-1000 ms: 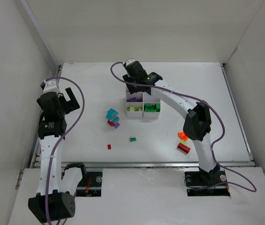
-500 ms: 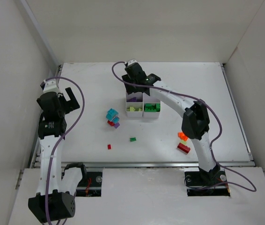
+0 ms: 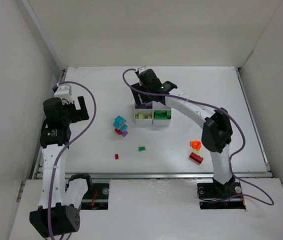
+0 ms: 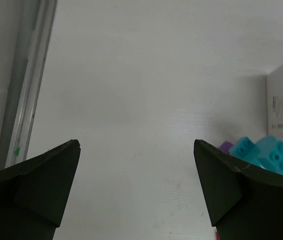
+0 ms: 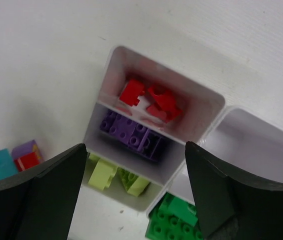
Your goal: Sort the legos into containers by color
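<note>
Enclosing white table (image 3: 231,100), plain pale walls (image 3: 156,30), loose legos (image 3: 120,125) near divided tray (image 3: 144,123).

White tray (image 5: 105,82): sorted legos (image 5: 131,132) red, purple, yellow-green, green; loose legos (image 3: 119,121) cyan, red, orange outside.

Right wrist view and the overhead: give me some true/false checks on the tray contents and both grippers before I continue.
1. Red legos lie in the tray's end compartment. True.
2. Purple legos share a compartment with the yellow-green legos. False: they fill neighbouring compartments.
3. The right gripper holds a brick. False: it is open and empty.
4. The left gripper is open above bare table. True.
5. Every green brick is already in the tray. False: one green lego lies loose on the table.
</note>
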You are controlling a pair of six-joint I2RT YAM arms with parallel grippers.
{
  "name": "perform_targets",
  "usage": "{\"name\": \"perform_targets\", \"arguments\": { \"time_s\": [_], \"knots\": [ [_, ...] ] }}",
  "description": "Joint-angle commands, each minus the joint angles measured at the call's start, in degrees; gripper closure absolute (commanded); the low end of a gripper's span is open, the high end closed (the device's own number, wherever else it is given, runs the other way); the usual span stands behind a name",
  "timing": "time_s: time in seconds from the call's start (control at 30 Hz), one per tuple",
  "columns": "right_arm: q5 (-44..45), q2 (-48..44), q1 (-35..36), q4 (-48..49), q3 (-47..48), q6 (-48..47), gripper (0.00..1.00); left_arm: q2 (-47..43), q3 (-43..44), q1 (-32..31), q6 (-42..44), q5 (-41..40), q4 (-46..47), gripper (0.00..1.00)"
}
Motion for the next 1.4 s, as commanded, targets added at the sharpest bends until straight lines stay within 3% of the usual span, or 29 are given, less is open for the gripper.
{"name": "perform_targets", "arguments": {
  "time_s": [0.0,0.03,0.13,0.17,0.2,0.23,0.33,0.37,0.4,0.47,0.5,0.63,0.77,0.93,1.0,1.1,1.27,1.37],
  "knots": [
    [-2.6,-11.2,-0.1,7.0,-3.6,0.0,0.15,-0.4,5.1,-1.9,14.6,13.6,-4.8,0.06],
    [-2.6,-12.6,-0.1,7.5,-5.1,0.0,0.15,-0.4,5.8,-3.1,18.7,15.2,-6.6,0.06],
    [-1.9,-17.5,-0.1,8.1,-10.6,-0.6,0.15,-1.8,9.6,-3.8,46.4,26.5,-21.1,0.06],
    [-1.9,-18.5,-0.1,8.7,-13.0,-0.6,0.15,-2.7,10.8,-3.8,56.2,29.3,-26.4,0.03],
    [-1.9,-20.3,-0.1,9.3,-14.2,-1.2,0.15,-3.5,12.3,-3.8,72.1,31.2,-30.8,0.02],
    [-1.9,-21.1,-0.1,9.3,-15.2,-1.2,0.15,-4.2,12.9,-4.4,77.8,32.9,-36.2,0.02],
    [-2.4,-23.6,-0.1,11.4,-18.8,-1.2,0.15,-1.6,15.3,-4.4,88.9,34.2,-42.3,0.16],
    [-2.4,-23.6,-0.1,11.4,-19.4,-1.2,0.15,0.0,16.0,-4.4,97.2,35.2,-44.7,0.21],
    [-2.9,-24.3,-0.1,11.4,-20.2,-0.6,0.14,1.4,16.0,-5.1,98.3,36.0,-44.7,0.28],
    [-2.9,-24.8,-0.1,11.9,-21.0,-0.6,0.14,2.3,15.3,-7.1,104.2,36.8,-44.7,0.29],
    [-2.9,-25.3,-0.1,11.9,-21.0,-0.6,0.14,1.6,14.3,-8.0,114.9,36.8,-44.7,0.29],
    [-2.9,-26.5,-0.1,11.9,-24.1,-0.6,0.14,-1.1,7.5,-8.7,142.4,33.8,-44.7,0.24],
    [-2.4,-28.2,-0.1,12.4,-25.7,-0.6,0.14,6.2,10.0,-10.6,142.8,35.6,-44.7,0.17],
    [0.3,-28.9,-0.1,11.7,-27.0,-1.8,0.14,15.0,20.0,-22.8,125.1,40.4,-44.7,0.15],
    [1.2,-28.4,-0.1,11.0,-27.0,-1.9,0.14,15.0,20.0,-26.8,121.4,40.4,-44.7,0.15],
    [1.2,-27.9,-0.1,11.0,-27.0,-2.4,0.12,12.6,16.5,-34.0,125.9,35.6,-44.7,0.15],
    [0.7,-25.4,-0.6,11.0,-25.8,-3.4,0.12,15.5,11.5,-42.3,122.4,28.9,-44.7,0.20],
    [0.2,-24.8,-0.6,11.0,-25.8,-4.0,0.12,16.1,6.6,-43.0,131.6,19.5,-44.7,0.20]
  ]
}}
